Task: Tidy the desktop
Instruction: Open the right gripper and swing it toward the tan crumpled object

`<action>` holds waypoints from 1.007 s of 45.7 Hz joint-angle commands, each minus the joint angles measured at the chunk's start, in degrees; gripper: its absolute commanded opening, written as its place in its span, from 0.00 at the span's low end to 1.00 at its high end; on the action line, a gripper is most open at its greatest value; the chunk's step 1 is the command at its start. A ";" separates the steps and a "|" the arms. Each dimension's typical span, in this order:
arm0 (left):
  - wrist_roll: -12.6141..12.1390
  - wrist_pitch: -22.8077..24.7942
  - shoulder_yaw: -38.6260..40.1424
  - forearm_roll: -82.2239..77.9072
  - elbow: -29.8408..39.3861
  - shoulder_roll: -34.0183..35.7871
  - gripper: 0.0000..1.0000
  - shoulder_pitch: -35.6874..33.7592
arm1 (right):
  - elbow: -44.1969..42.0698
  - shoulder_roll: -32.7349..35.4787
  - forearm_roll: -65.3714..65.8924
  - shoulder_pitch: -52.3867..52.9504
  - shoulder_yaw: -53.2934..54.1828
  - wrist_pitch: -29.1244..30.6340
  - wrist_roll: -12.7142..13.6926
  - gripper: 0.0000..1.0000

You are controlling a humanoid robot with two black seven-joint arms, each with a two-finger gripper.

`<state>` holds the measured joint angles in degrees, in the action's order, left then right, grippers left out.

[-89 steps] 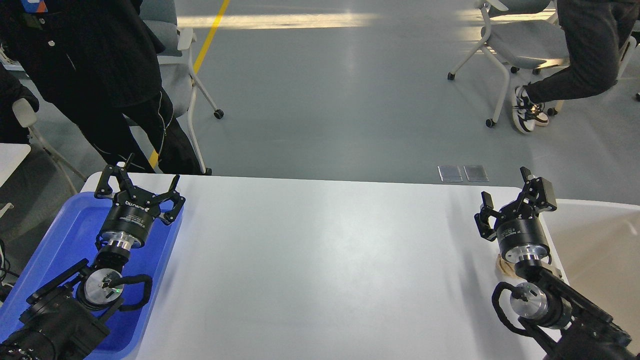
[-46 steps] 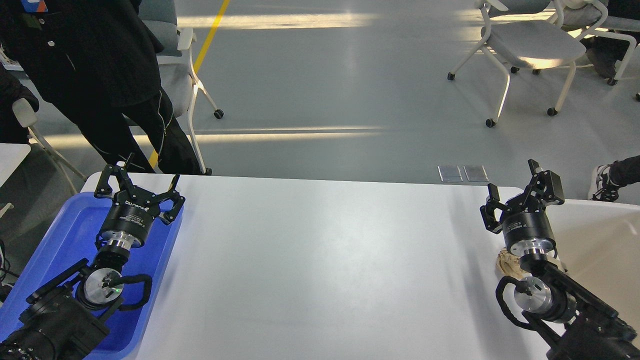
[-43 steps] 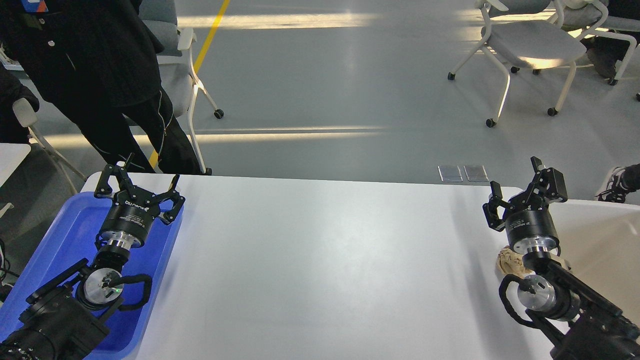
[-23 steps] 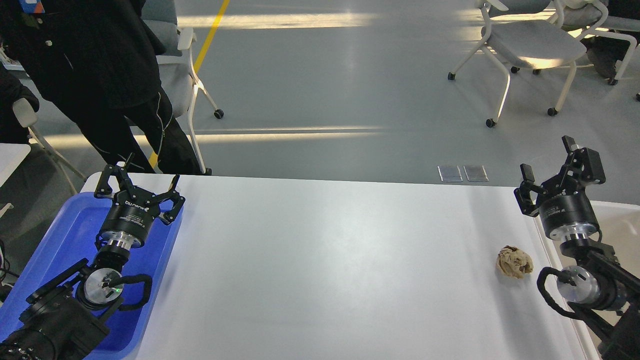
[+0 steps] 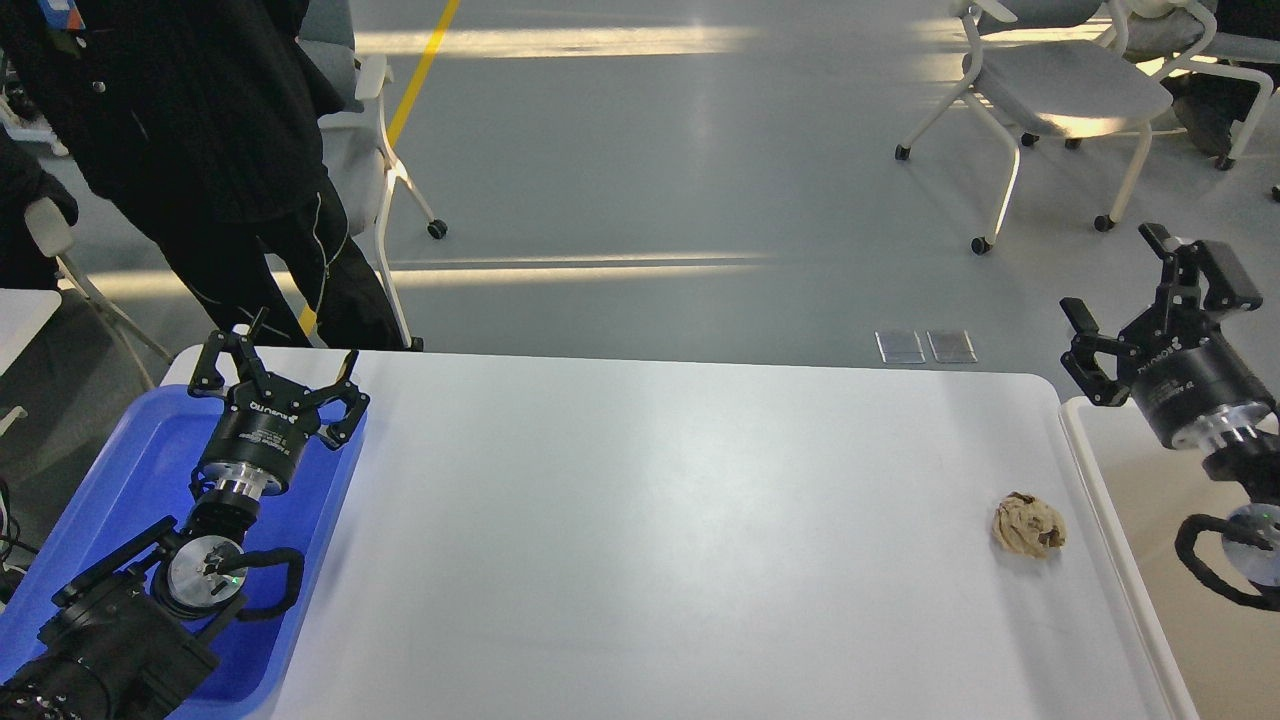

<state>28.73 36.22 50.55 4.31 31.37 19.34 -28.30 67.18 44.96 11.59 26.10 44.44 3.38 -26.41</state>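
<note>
The white desktop (image 5: 650, 520) fills the lower middle of the head view. A crumpled beige paper ball (image 5: 1028, 526) lies on it near the right edge. My left gripper (image 5: 275, 368) is open and empty, over the far end of the blue tray (image 5: 140, 460). My right gripper (image 5: 1150, 290) is open and empty, raised over the far end of the white-rimmed beige bin (image 5: 1110, 500), up and to the right of the paper ball.
The blue tray lies along the desktop's left edge and the beige bin along its right edge. A person in black (image 5: 190, 130) stands behind the far left corner. White office chairs (image 5: 1050, 90) stand on the grey floor beyond.
</note>
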 commanded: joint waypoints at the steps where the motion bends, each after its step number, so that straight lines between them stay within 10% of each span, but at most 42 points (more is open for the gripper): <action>1: 0.01 -0.01 -0.02 0.09 0.00 0.00 1.00 0.00 | 6.30 9.43 9.22 2.28 -8.13 1.37 8.74 1.00; 22: 0.01 -0.01 -0.02 0.00 0.00 0.00 1.00 0.00 | 3.66 15.85 33.50 16.79 -31.08 0.40 13.92 1.00; 34: 0.01 -0.01 -0.02 0.09 0.00 0.00 1.00 0.00 | 0.15 15.24 33.85 18.81 -30.65 0.14 32.55 1.00; 46: 0.01 -0.01 -0.02 0.00 0.00 0.00 1.00 0.00 | 0.23 13.23 36.83 18.55 -31.61 -3.99 32.74 1.00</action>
<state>28.73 36.21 50.55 4.31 31.38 19.34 -28.30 68.29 59.83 44.91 44.21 14.43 3.03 2.55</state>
